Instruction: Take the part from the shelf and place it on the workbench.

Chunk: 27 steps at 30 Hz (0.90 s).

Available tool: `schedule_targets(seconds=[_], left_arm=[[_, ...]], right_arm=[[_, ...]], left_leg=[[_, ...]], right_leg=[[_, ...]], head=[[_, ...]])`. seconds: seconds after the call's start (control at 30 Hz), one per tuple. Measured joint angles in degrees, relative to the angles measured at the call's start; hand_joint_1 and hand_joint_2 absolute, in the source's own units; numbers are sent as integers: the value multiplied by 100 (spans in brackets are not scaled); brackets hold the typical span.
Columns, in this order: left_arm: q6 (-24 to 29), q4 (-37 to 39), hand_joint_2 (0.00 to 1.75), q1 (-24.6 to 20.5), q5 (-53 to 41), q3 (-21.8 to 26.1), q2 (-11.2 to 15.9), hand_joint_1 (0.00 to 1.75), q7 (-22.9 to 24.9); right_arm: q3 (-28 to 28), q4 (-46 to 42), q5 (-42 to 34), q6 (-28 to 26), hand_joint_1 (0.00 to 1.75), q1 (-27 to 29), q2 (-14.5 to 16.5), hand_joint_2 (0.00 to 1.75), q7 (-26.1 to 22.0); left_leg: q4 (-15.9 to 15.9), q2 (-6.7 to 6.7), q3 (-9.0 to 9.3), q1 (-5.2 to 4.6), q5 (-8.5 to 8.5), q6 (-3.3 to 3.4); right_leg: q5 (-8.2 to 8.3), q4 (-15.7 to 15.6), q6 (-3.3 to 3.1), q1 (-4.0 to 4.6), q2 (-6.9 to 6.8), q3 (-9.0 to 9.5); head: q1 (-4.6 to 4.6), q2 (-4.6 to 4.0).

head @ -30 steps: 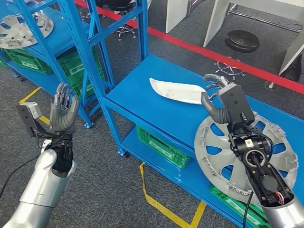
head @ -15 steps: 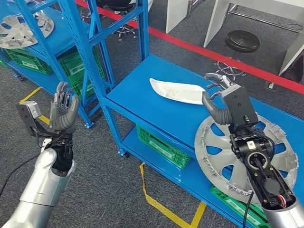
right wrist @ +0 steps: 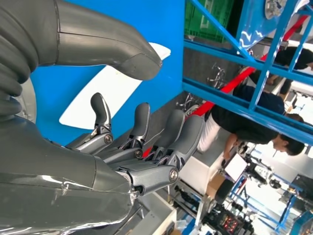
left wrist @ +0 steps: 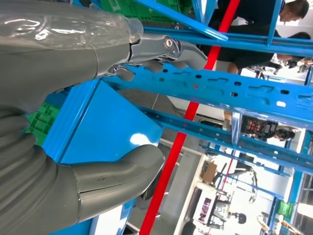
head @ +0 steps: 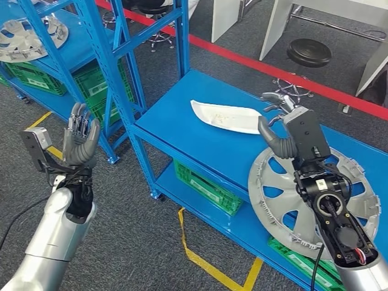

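The silver wheel cover [head: 293,197] lies flat at the counter's [head: 192,127] near right edge; the right hand [head: 286,130] hovers above it, fingers [right wrist: 140,120] apart, empty. The left hand [head: 80,142] is raised beside the shelf [head: 114,54], fingers spread.

The left hand [head: 80,140] was held up at about 9 o'clock, fingers pointing up and apart, with nothing in it. The right hand [head: 280,124] reached forward at about 3 o'clock, fingers spread and thumb out, holding nothing. Both silver arms were bent.
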Motion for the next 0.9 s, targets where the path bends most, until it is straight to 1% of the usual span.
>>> schedule_targets(seconds=[0.17,0.3,0.37,0.4,0.43,0.47,0.5,0.53,0.57,0.6,0.63,0.67,0.7,0.73,0.77,0.8,0.87,0.9], left_arm=[[17,34,175,-14,3,0,0,0,-6],[30,70,175,-36,11,0,-1,0,-8],[34,74,175,-47,19,0,-15,0,-9],[33,73,175,-54,20,0,-28,0,-10],[32,73,175,-61,20,0,-43,0,-11],[29,73,175,-64,20,0,-61,0,-11],[25,74,175,-65,20,0,-76,0,-12],[20,78,175,-62,20,0,-93,0,-13],[16,85,175,-59,20,0,-111,0,-13],[14,95,175,-58,20,0,-125,0,-13],[13,104,175,-58,20,0,-137,0,-12],[11,112,175,-58,20,0,-147,0,-12],[10,117,175,-61,20,0,-155,0,-12],[8,119,175,-64,20,0,-161,0,-12],[5,121,175,-67,20,0,-164,0,-14],[-3,124,175,-69,20,0,-167,0,-16],[-31,131,175,-72,19,0,-170,0,-24],[-50,136,175,-78,15,0,-175,0,-31]], right_arm=[[-1,0,-39,34,175,-5,1,175,-19],[-6,-1,-69,34,175,-4,1,175,-26],[-21,-23,-96,34,175,1,-1,175,-11],[-34,-44,-108,34,175,5,-2,175,2],[-48,-69,-120,33,175,11,-5,175,21],[-63,-90,-128,33,175,26,-9,175,42],[-76,-106,-133,33,175,50,-14,175,62],[-87,-117,-138,33,175,84,-17,175,84],[-95,-124,-139,34,175,123,-19,175,98],[-100,-131,-139,34,175,152,-19,175,107],[-105,-142,-139,34,175,168,-20,175,112],[-112,-157,-139,34,175,173,-20,175,113],[-120,-173,-139,34,175,172,-20,175,113],[-128,-190,-139,34,175,169,-21,175,113],[-132,-201,-139,34,175,171,-21,175,116],[-134,-206,-139,32,175,175,-21,175,121],[-136,-226,-138,27,175,189,-21,175,137],[-137,-245,-136,21,175,190,-20,175,144]], left_leg=[[22,0,-2,-15,-20,30],[52,-3,-8,-39,-52,80],[14,2,21,-19,-48,118],[-15,11,48,-3,-44,141],[-43,23,76,14,-41,164],[-55,38,98,15,-45,183],[-56,46,110,9,-55,199],[-53,53,119,3,-66,207],[-49,61,132,-4,-81,210],[-42,71,153,-6,-101,204],[-32,85,181,-6,-126,191],[-18,102,218,-5,-161,171],[-6,122,252,-15,-193,145],[10,138,269,-26,-218,118],[20,163,275,-37,-234,91],[21,196,273,-49,-234,64],[27,264,275,-41,-260,5],[97,242,251,-31,-320,-26]], right_leg=[[-7,-1,21,-12,-1,9],[-15,-12,75,-35,-10,28],[-47,4,110,-48,11,22],[-120,112,117,-52,50,-32],[-245,348,121,-52,102,-148],[-411,720,117,-51,158,-340],[-577,1169,113,-47,195,-574],[-682,1564,112,-44,215,-799],[-684,1791,109,-43,224,-956],[-560,1764,100,-44,222,-997],[-339,1506,87,-44,208,-923],[-81,1082,68,-42,161,-766],[100,695,51,-17,95,-605],[194,399,23,6,42,-463],[215,236,-4,32,10,-382],[185,212,-29,57,24,-359],[197,176,-90,41,124,-341],[210,154,-119,26,176,-327]], head=[[-9,0],[-21,0],[-21,0],[-11,0],[11,0],[44,-1],[74,-1],[99,-1],[116,-1],[130,0],[147,0],[167,0],[185,0],[199,0],[202,0],[191,0],[153,0],[125,0]])
